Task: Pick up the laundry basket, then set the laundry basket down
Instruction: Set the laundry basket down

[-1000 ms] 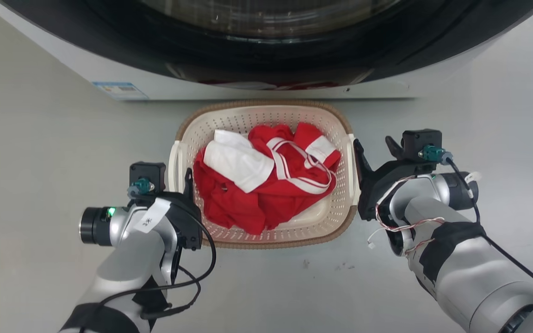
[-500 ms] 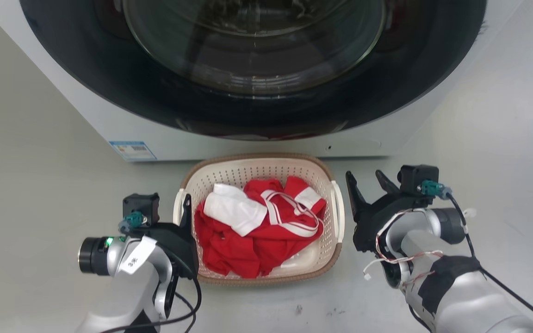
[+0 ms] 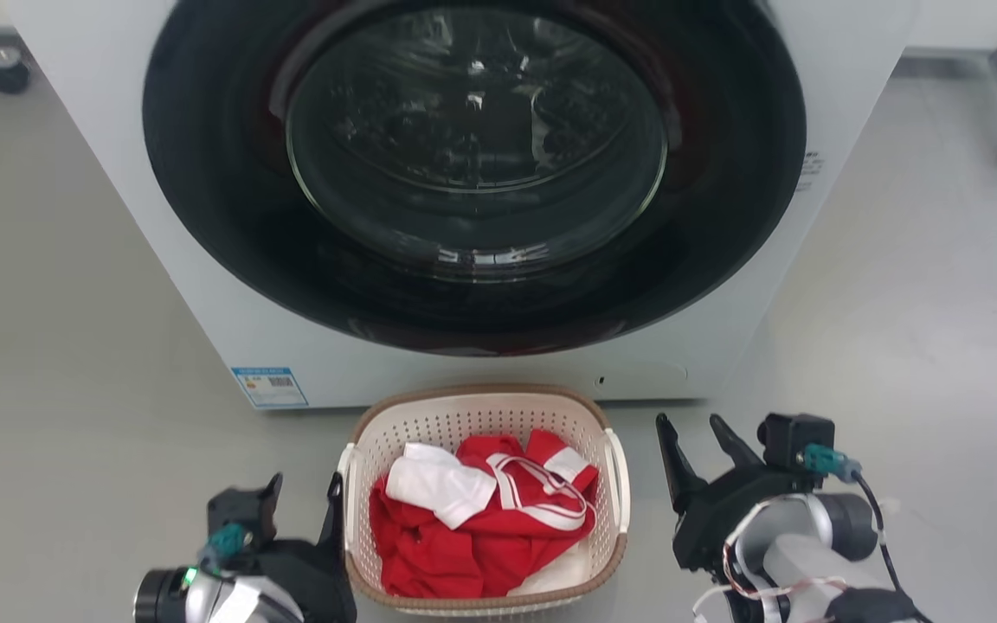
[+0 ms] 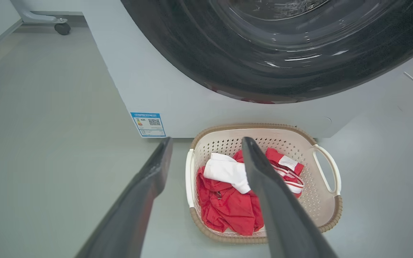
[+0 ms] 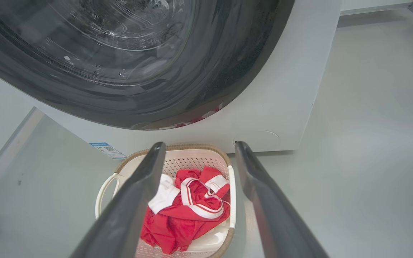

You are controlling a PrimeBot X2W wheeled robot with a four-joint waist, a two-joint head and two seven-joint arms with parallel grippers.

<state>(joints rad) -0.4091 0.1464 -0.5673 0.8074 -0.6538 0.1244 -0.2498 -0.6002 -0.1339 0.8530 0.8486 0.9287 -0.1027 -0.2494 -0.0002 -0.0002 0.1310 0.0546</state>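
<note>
Cream-white perforated plastic with a brown woven-look rim, the laundry basket [image 3: 464, 421] is sitting on the grey floor [image 3: 74, 346] right in front of the washing machine [image 3: 474, 173], carrying a crumpled red-and-white garment [image 3: 472, 554]. My left gripper [image 3: 306, 491] is hanging just beside the left handle [image 3: 345, 480], fingers [image 3: 333, 523] spread apart and gripping nothing, though I cannot tell whether it is touching. My right gripper [image 3: 689, 424] is hovering near the right handle [image 3: 619, 484], clear of it, likewise spread and empty.
</note>
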